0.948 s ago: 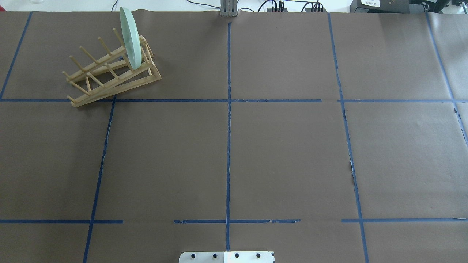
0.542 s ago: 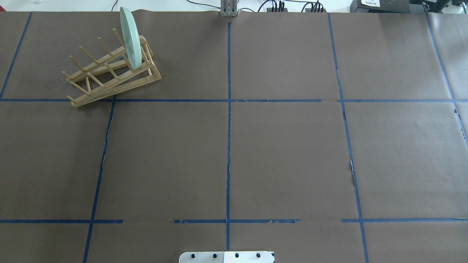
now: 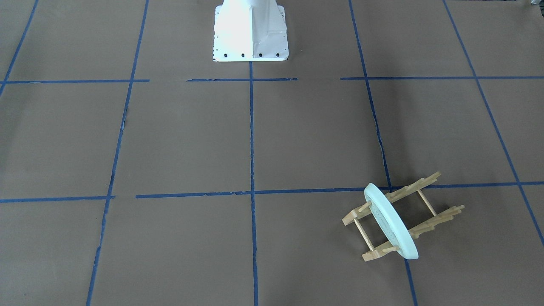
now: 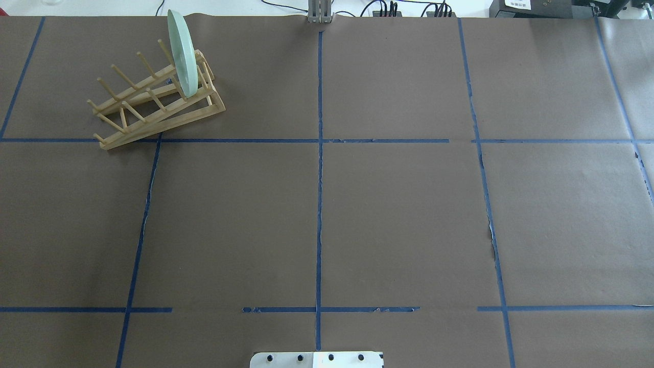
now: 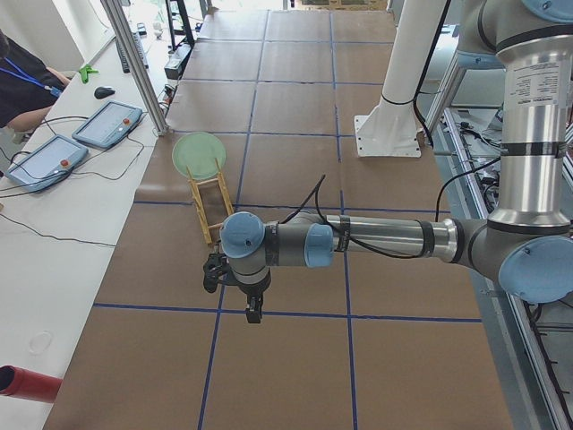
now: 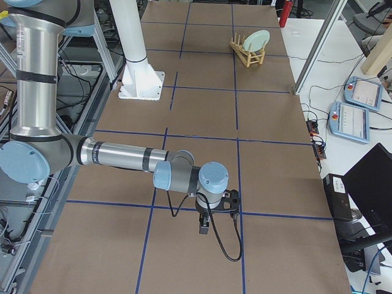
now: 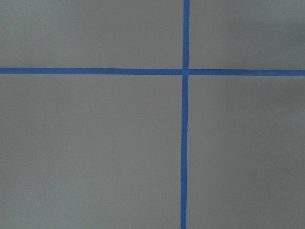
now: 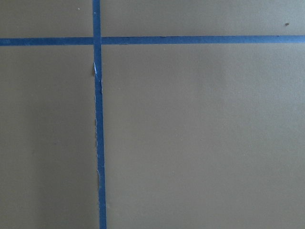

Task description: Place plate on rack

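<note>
The pale mint-green plate (image 4: pixel 183 53) stands on edge in the end slot of the light wooden rack (image 4: pixel 153 110), at the far left of the table. Both also show in the front-facing view, plate (image 3: pixel 393 227) and rack (image 3: pixel 418 183), and in the side views, plate (image 5: pixel 199 154) (image 6: pixel 258 40). Neither gripper is near them. My left gripper (image 5: pixel 253 309) hangs over the table's left end, pointing down. My right gripper (image 6: pixel 205 225) hangs over the right end, pointing down. I cannot tell whether either is open or shut. Both wrist views show only brown paper and blue tape.
The table is covered in brown paper with a blue tape grid. The white robot base (image 3: pixel 250 32) stands at the near edge. Teach pendants (image 5: pixel 107 124) (image 6: pixel 361 93) and cables lie on the white bench beyond the far edge, where a person (image 5: pixel 22 76) sits.
</note>
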